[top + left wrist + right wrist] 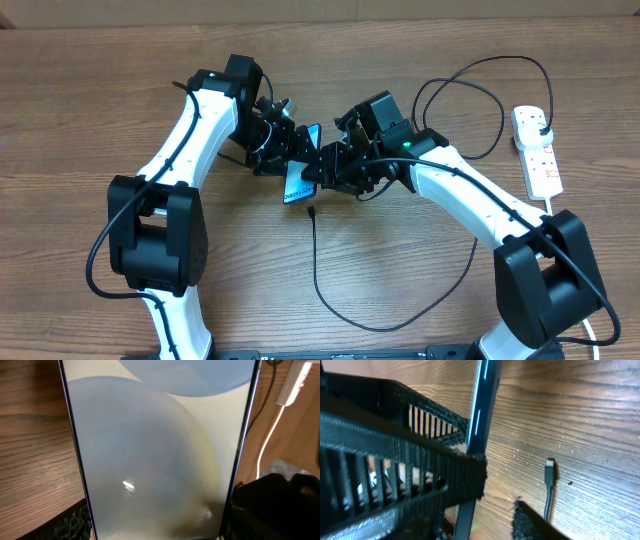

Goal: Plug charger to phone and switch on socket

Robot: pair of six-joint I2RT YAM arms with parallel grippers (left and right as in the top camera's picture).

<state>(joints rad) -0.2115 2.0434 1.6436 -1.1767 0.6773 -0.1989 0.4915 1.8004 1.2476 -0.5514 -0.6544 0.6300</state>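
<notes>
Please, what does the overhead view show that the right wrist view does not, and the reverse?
Only overhead: the white elongated power strip with a black plug in it, and the long thin black cable's whole loop. Only right wrist: the thin side edge of the slim blue-screened smartphone, with a ribbed black finger next to it. Both: that smartphone, and the cable's small black connector tip lying unplugged on the brown wooden table.
</notes>
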